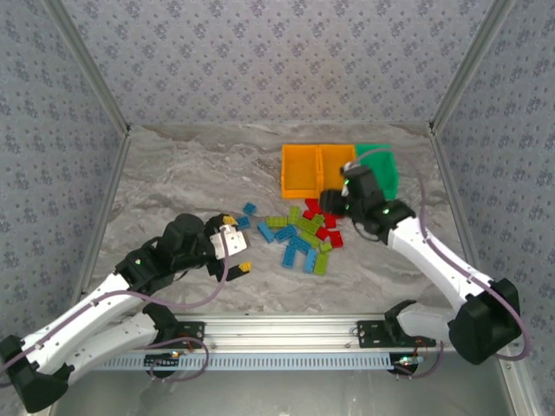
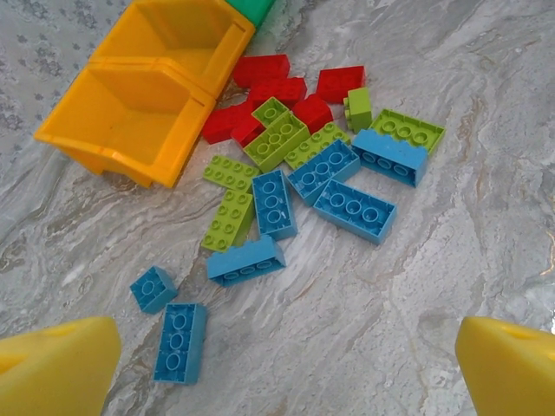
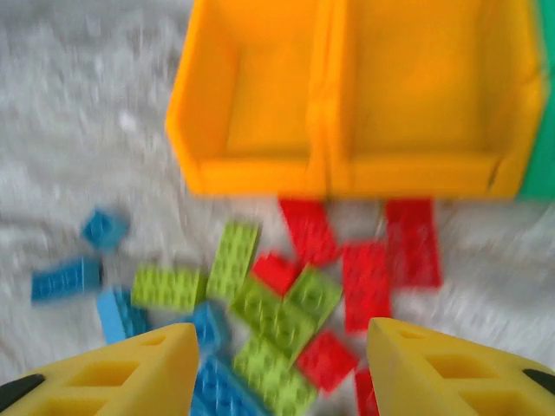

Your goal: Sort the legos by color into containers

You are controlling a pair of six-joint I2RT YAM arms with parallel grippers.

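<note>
Left gripper (image 1: 238, 244): spread to full width, nothing between the yellow fingers (image 2: 56, 368), hovering just beside the lego pile (image 1: 299, 234) on the left arm's side and facing it. Right gripper (image 1: 334, 202): parted too, though less widely, gripping nothing, poised above the pile's far edge on the right arm's side; right wrist view blurred, loose bricks lying beneath the gap.

Lego pile: flat on the marbled grey table (image 1: 173, 173), a loose mix of three colours, many pieces touching or overlapping. Red bricks (image 2: 260, 69) gathered along the pile's far edge. Lime green bricks (image 2: 276, 139) through the middle. Blue bricks (image 2: 355, 211) mostly along the near edge. Two blue strays (image 2: 179, 342) just off the pile on the left arm's side, apart from the rest.

Containers: three in a row just beyond the pile's far edge, walls touching. First orange bin (image 1: 300, 173) and second orange bin (image 1: 334, 160) side by side, directly behind the red bricks; green bin (image 1: 386, 173) at the row's end, beyond the pile's right-arm corner, partly hidden by the right arm. Every visible brick on the table, outside the bins.
</note>
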